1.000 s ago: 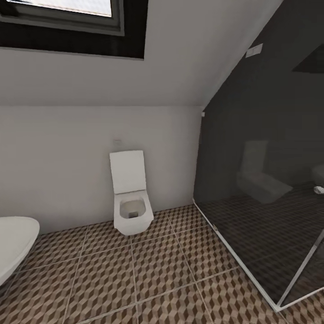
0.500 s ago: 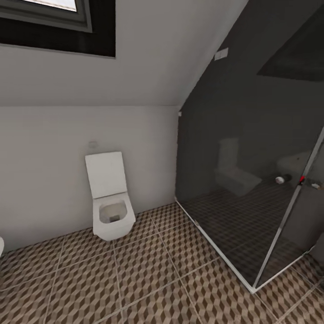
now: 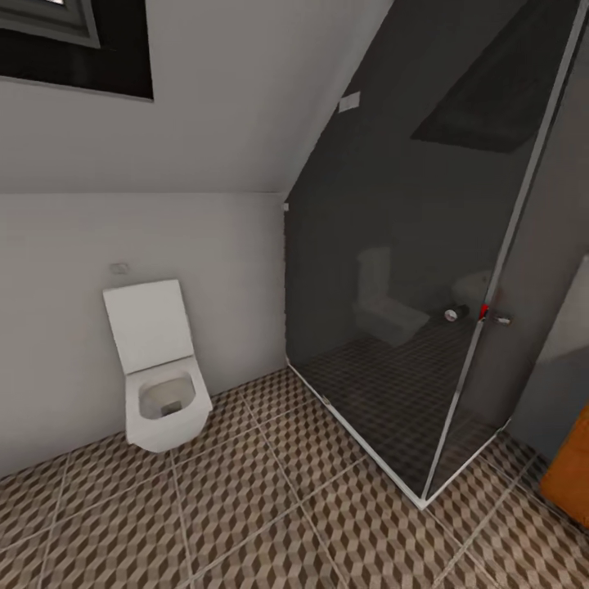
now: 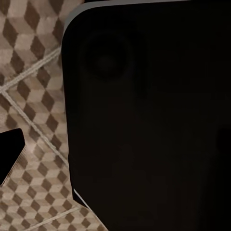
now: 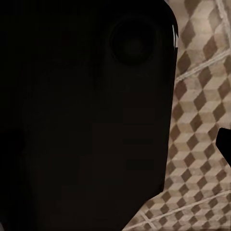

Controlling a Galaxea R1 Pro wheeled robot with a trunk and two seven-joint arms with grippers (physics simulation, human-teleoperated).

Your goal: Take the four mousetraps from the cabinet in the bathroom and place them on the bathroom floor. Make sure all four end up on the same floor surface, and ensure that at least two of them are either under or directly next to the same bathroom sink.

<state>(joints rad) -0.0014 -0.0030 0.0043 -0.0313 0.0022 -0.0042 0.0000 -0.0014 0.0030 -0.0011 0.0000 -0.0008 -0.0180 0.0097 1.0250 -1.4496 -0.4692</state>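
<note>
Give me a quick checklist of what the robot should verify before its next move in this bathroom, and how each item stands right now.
1. Cabinet in sight: partly ok. An orange-brown corner of the cabinet shows at the head view's right edge; its drawers are out of frame.
2. Mousetraps located: cannot tell.
3. Sink located: cannot tell; the white fixture ahead is the toilet, not a basin.
4. Path over the bathroom floor: ok.
5. Obstacle to mind: not ok. The glass shower enclosure has a corner jutting out between the toilet and the cabinet.
6. Grippers ready: cannot tell; both wrist views are mostly blocked by dark robot parts over tiles.
</note>
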